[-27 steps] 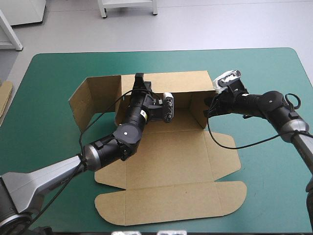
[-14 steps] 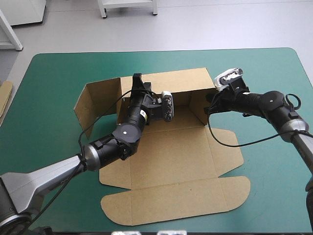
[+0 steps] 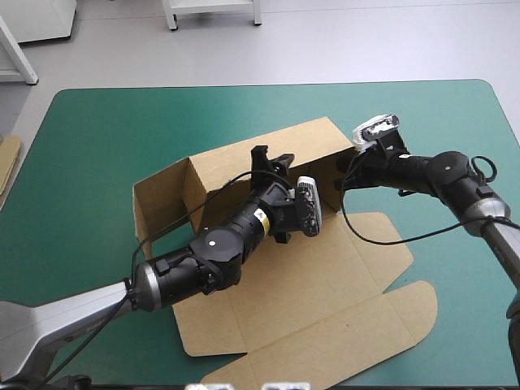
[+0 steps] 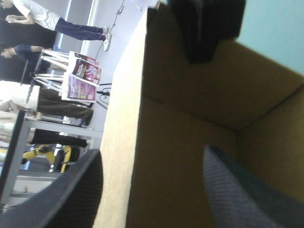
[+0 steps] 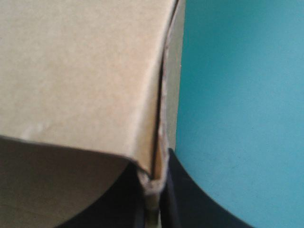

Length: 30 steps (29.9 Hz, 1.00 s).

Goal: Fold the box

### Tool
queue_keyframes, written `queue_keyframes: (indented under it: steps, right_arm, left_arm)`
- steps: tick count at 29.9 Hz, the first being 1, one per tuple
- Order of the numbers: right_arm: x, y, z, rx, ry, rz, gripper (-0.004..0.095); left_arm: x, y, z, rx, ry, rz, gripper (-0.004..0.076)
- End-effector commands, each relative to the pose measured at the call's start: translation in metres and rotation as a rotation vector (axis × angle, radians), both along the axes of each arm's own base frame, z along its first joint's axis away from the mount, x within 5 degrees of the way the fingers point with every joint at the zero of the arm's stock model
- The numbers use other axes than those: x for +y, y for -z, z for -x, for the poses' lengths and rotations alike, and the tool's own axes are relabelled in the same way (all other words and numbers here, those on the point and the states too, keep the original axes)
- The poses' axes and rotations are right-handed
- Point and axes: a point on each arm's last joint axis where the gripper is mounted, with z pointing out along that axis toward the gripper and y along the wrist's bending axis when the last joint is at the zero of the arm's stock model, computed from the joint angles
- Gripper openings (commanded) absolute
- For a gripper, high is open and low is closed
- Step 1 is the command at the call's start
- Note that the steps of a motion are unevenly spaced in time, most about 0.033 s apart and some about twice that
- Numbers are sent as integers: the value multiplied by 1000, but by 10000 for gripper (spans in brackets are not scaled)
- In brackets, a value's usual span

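Observation:
The brown box (image 3: 325, 276) lies turned on the teal-green cover, its base flat and its back wall (image 3: 268, 150) raised. A side wall (image 3: 161, 199) stands at the wall's left end. My left gripper (image 3: 273, 160) is at the top edge of the back wall. In the left wrist view its black fingers (image 4: 61, 199) stand apart, open, with the wall's edge (image 4: 137, 142) between them. My right gripper (image 3: 348, 166) is at the wall's right corner. In the right wrist view it (image 5: 154, 194) is shut on the corner's board edge (image 5: 161, 118).
An edge of more brown board (image 3: 8, 158) shows at the table's left edge. The box's long front flap (image 3: 341, 341) reaches toward the table's near edge. Bare teal-green cover (image 3: 81, 138) lies left of the box and at the far right (image 3: 455, 284).
My left gripper has opened and moved right along the back wall. The box has turned and slid to the right, and its left side wall has swung inward. The right gripper keeps its grip.

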Motion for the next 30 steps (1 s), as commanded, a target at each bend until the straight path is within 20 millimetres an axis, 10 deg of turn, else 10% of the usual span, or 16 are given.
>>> queue_keyframes:
  steps: [1, 6, 12, 21, 30]
  right_arm:
    - [-1, -25, 3, -71, 38, -48, -17]
    - [-2, -25, 3, -58, 49, -56, -17]
    - [-1, -25, 3, -53, 48, -56, -17]
    - [-3, -22, 4, -16, 71, -41, -17]
    - [-5, -22, 3, -19, 79, -39, -17]
  left_arm:
    - [2, -33, 23, 37, 30, 151, 452]
    - [8, -54, 27, 77, 21, 281, 452]
    - [43, -101, -16, -13, -137, 426, 452]
    - [185, -139, -97, -135, -642, 600, 438]
    - [319, -120, -108, 13, -1112, 940, 438]
